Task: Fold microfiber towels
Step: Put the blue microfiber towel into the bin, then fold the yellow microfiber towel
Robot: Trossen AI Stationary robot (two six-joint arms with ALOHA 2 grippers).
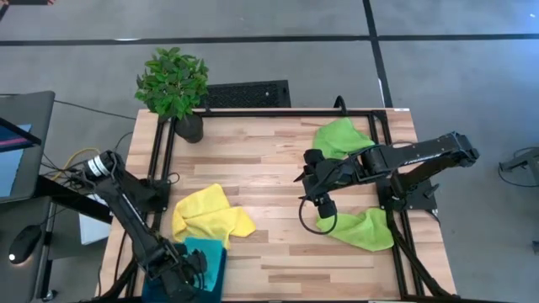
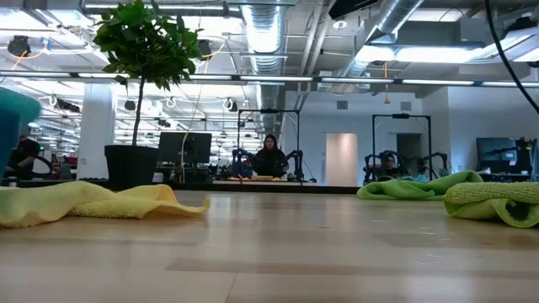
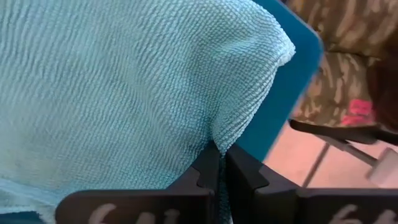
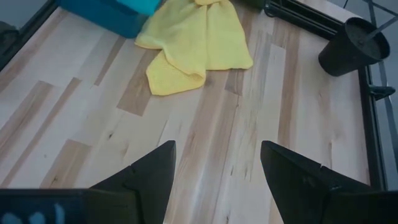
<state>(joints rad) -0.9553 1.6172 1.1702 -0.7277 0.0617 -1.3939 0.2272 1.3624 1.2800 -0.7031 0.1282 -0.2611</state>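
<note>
A crumpled yellow towel (image 1: 210, 216) lies near the table's left front, near a teal towel (image 1: 205, 255) held by the left gripper over a blue bin at the front edge. One lime green towel (image 1: 343, 137) sits rumpled at the right rear, another (image 1: 360, 228) at the right front.

No readable text, labels, brands or nos. anywhere. Only pale marks on the left gripper (image 3: 219, 167) finger bases, cut off at frame edge, illegible; same w/ a faint mark on the right gripper (image 4: 217, 163) base.
</note>
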